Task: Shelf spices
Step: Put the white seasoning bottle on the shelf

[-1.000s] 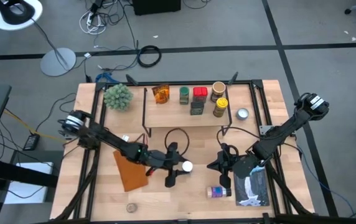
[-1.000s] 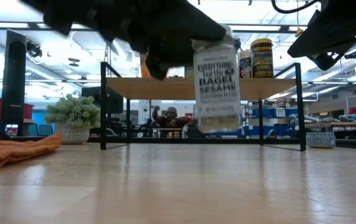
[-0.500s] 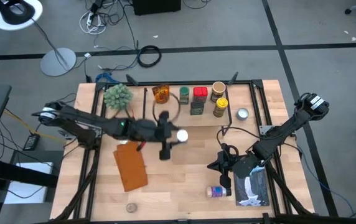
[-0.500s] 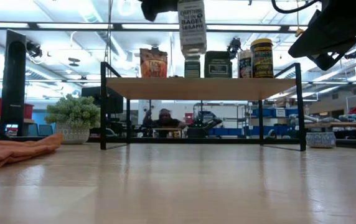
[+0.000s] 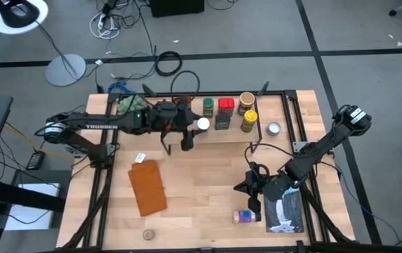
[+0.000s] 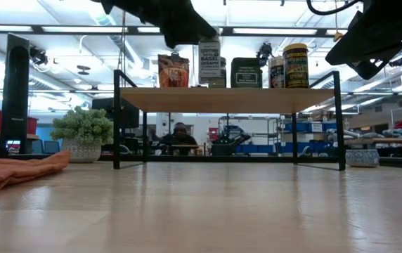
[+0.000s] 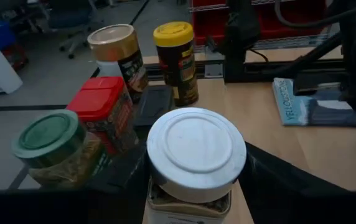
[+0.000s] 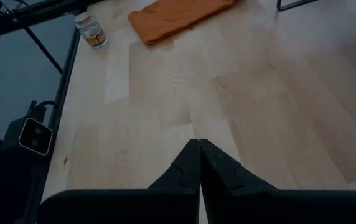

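The left gripper (image 5: 190, 130) holds a white-lidded jar (image 5: 202, 124) over the shelf (image 5: 208, 135), near its front edge, beside the green-lidded jar (image 5: 208, 107), so this one looks nearly placed but not yet let go. Six spices already stand on the shelf: amber (image 5: 181, 106), green, red (image 5: 225, 105) and tan-lidded (image 5: 247, 101) at the back, dark and yellow-lidded (image 5: 249, 121) in front. Left to do, I'd say: a jar (image 5: 246, 216) lying near the surface's front edge by the book (image 5: 284, 211), a tin (image 5: 274, 128) by the right edge, and a small one (image 5: 147, 234) at the front left, while the right gripper (image 5: 251, 184), pinched shut and empty, waits above the front right.
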